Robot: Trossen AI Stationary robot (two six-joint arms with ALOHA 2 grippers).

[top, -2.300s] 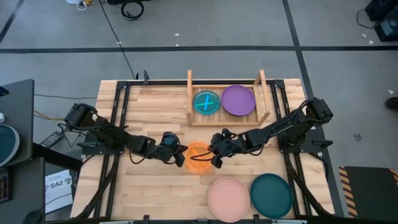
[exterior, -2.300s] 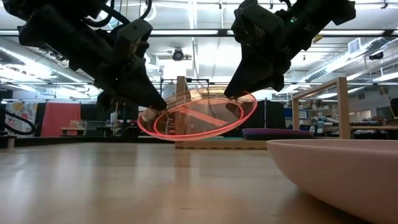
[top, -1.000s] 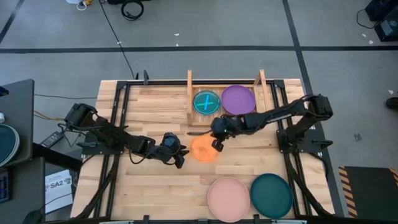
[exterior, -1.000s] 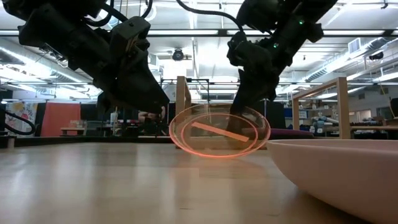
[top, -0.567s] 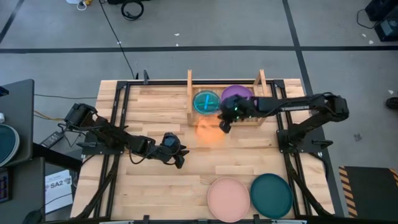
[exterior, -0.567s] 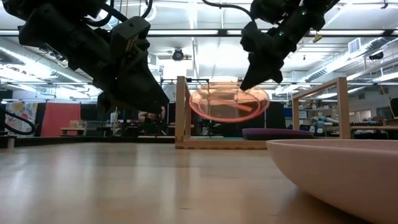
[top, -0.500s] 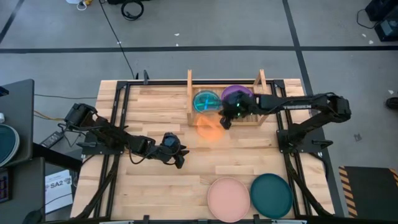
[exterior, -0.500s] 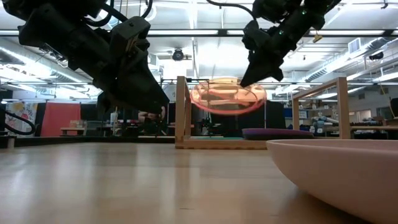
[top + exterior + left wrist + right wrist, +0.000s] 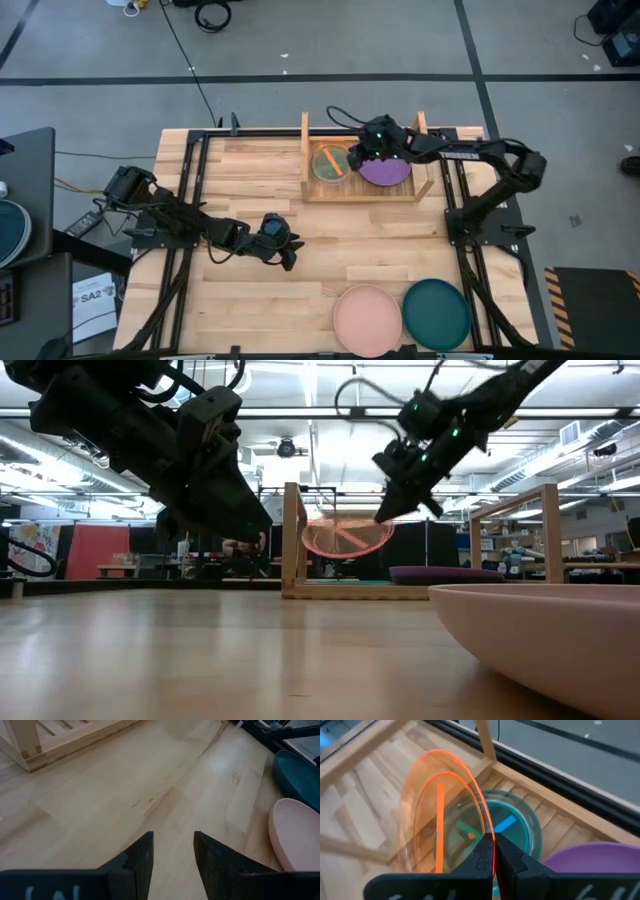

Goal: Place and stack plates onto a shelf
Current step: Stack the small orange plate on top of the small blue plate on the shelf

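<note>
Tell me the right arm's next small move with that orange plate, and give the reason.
Probably lower it and let go. The right gripper is shut on the orange plate by its rim, holding it tilted above the blue plate in the shelf, beside the purple plate. The plate is not down yet, so easing it flat comes first. The left gripper waits open over the table.

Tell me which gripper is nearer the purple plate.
Right. The right gripper is over the shelf beside the purple plate, pinching the orange plate; the left gripper waits mid-table, well short of the shelf.
</note>
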